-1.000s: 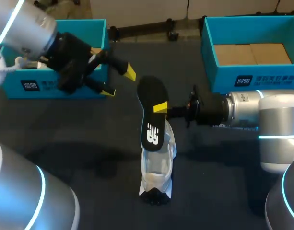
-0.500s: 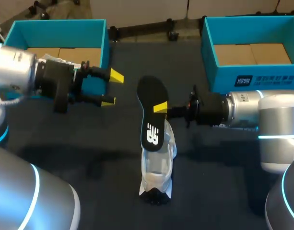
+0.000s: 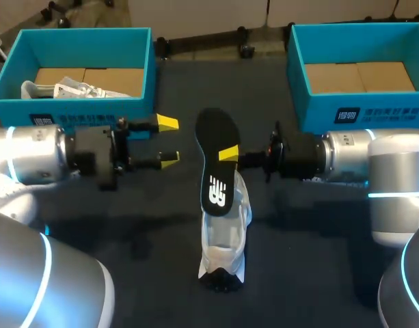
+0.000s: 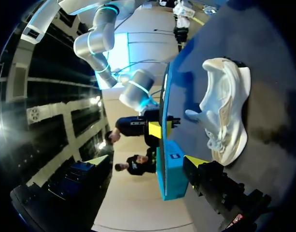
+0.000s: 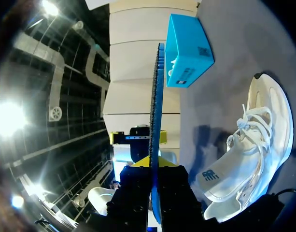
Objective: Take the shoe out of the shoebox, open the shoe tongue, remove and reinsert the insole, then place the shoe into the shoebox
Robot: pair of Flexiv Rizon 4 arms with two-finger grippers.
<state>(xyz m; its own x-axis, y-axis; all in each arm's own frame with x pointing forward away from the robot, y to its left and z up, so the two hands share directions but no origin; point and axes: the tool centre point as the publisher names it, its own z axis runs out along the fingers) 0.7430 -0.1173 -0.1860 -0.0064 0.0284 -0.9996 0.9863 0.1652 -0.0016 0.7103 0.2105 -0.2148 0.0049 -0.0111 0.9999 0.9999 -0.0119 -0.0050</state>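
Currently the right hand (image 3: 230,155) is pinching the black insole (image 3: 214,133) between closed fingers, holding it tilted over the white shoe (image 3: 225,239). The shoe is lying mid-counter (image 3: 318,266). The left hand (image 3: 168,141) is hovering spread wide near the insole, touching nothing. A white logo is showing on the insole, and a printed label on the left shoebox (image 3: 72,115), which is holding a second shoe (image 3: 72,89).

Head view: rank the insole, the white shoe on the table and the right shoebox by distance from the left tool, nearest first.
1. The insole, just ahead of the open left tool, gripped by the right tool.
2. The white shoe, on the table under the insole's lower end, nearer the robot.
3. The right shoebox, far across on the right side.
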